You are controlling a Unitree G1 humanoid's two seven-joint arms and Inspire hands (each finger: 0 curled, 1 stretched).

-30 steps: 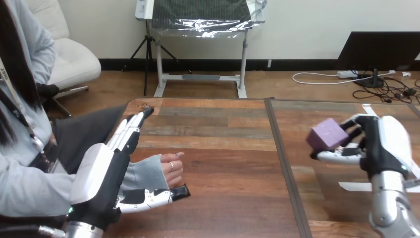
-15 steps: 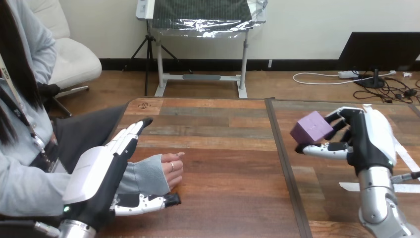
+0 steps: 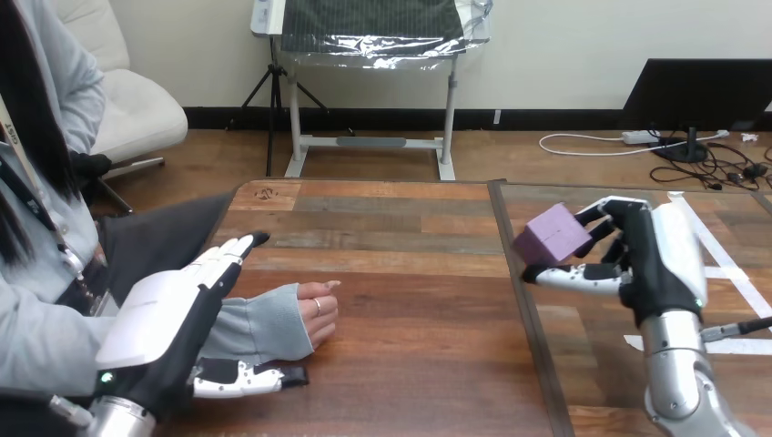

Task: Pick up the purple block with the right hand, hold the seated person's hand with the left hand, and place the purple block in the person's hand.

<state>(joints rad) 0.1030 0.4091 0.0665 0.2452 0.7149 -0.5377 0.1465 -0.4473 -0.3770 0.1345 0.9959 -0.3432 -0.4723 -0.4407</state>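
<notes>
The purple block hangs above the table, pinched between the thumb and fingers of my right hand, just right of the table's centre seam. The person's hand rests loosely curled on the table at the left, its grey sleeve reaching to the knuckles. My left hand is open over the sleeved forearm. Its straight fingers point away along the far side, and its thumb lies on the near side. I cannot tell whether it touches the sleeve.
A dark seam runs front to back across the wooden table. White tape strips lie on the table's right part near my right arm.
My right hand has carried the purple block leftward toward the seam. My left hand has drawn back toward me and lowered along the person's sleeve. The person's hand has stayed put.
</notes>
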